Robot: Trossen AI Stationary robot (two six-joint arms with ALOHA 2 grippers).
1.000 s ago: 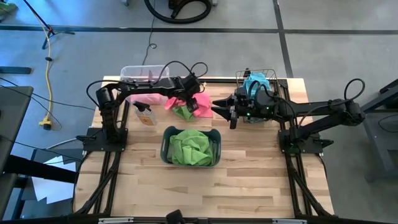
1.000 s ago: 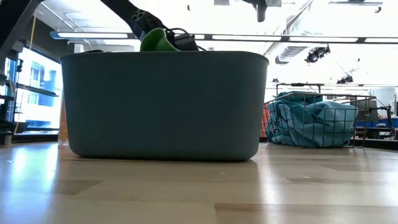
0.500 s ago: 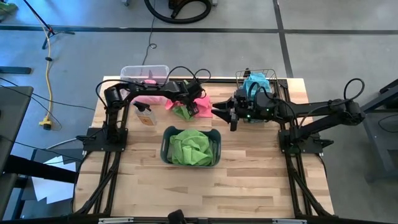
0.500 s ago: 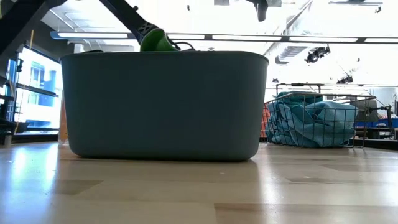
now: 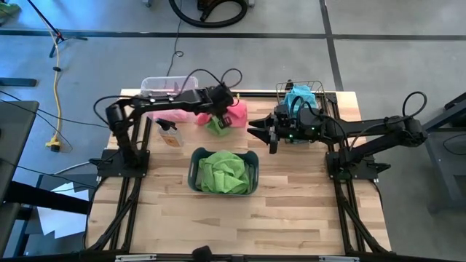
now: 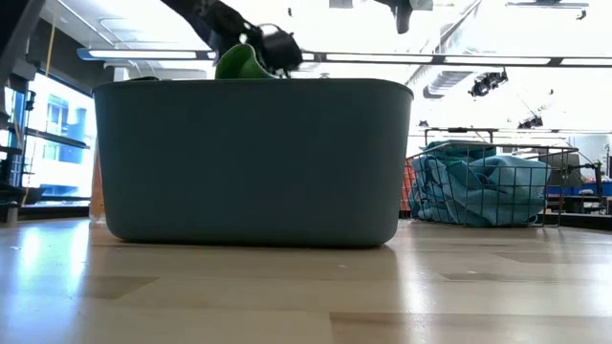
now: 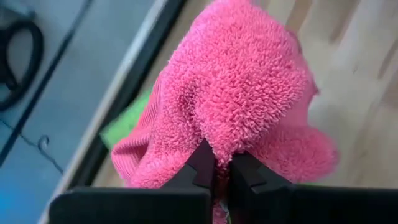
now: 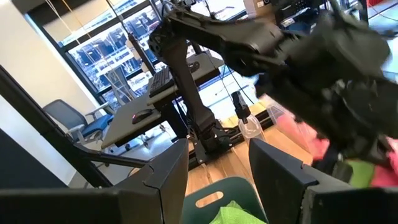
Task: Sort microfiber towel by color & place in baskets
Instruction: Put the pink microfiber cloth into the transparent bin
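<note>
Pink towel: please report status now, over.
Left claw shut on pink towel, lifted. Right claw open, empty, beside wire basket. Nothing in the way.

3 baskets show, 1 clear bin (image 5: 169, 85), 1 grey-blue tub (image 5: 223, 172) and 1 wire-mesh basket (image 5: 299, 92), with 1 spray bottle (image 5: 168, 134), 2 grippers (image 5: 219, 110) (image 5: 261, 131), and perhaps 4 or more towels, bunched too tightly to count.
</note>
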